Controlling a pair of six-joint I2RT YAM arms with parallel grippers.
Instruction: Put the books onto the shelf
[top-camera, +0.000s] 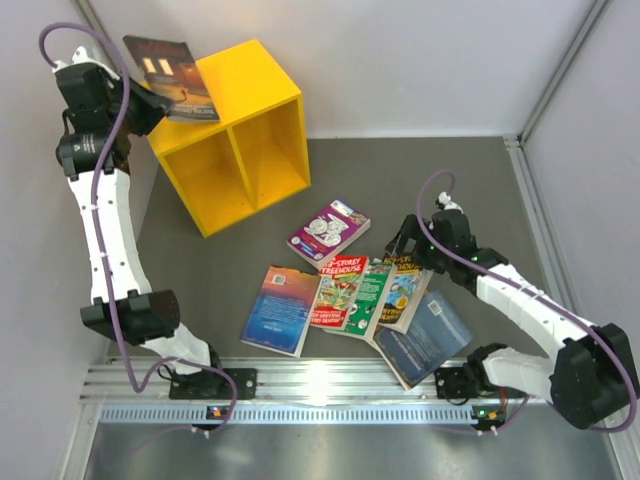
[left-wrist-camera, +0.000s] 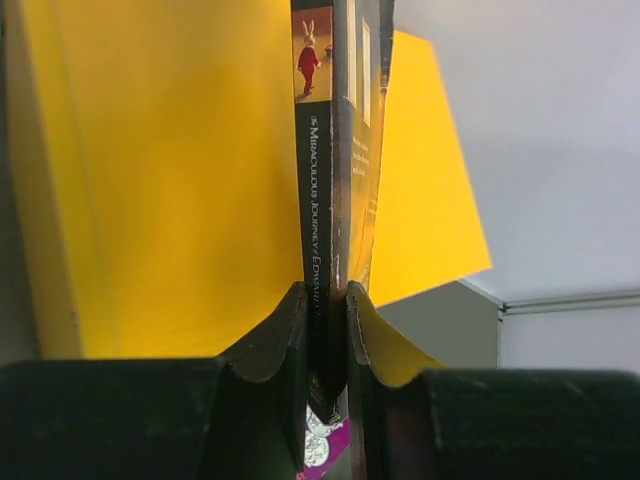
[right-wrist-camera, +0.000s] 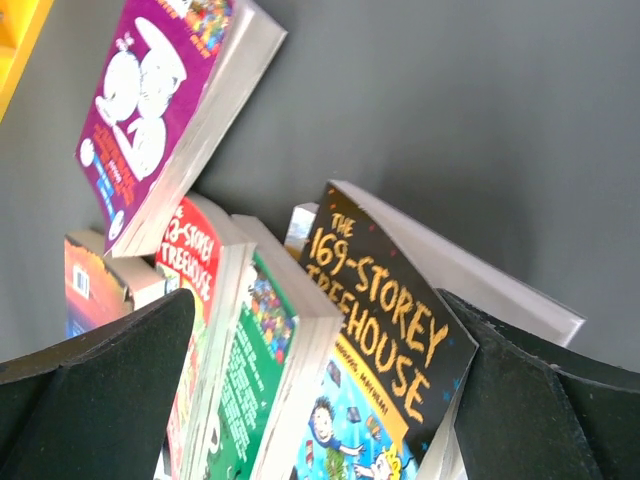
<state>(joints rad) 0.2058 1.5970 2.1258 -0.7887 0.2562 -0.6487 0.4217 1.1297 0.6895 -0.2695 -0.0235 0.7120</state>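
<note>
My left gripper (top-camera: 150, 98) is shut on the spine of a dark book (top-camera: 172, 72) and holds it in the air above the back left corner of the yellow shelf (top-camera: 250, 75). In the left wrist view the fingers (left-wrist-camera: 290, 330) pinch that book (left-wrist-camera: 330, 170) above the shelf's yellow top (left-wrist-camera: 170, 180). My right gripper (top-camera: 405, 245) is open, low over the loose books: purple (top-camera: 328, 232), blue-orange (top-camera: 282, 308), red Treehouse (top-camera: 338, 290), green (top-camera: 370, 297), 169-Storey Treehouse (right-wrist-camera: 390, 330), dark blue (top-camera: 428, 338). Nothing is between the right fingers (right-wrist-camera: 100, 390).
Both shelf compartments (top-camera: 215, 170) face the table and look empty. The grey mat (top-camera: 470, 190) shows to the right of the books. White walls close in at the left and right. A metal rail (top-camera: 320, 385) runs along the near edge.
</note>
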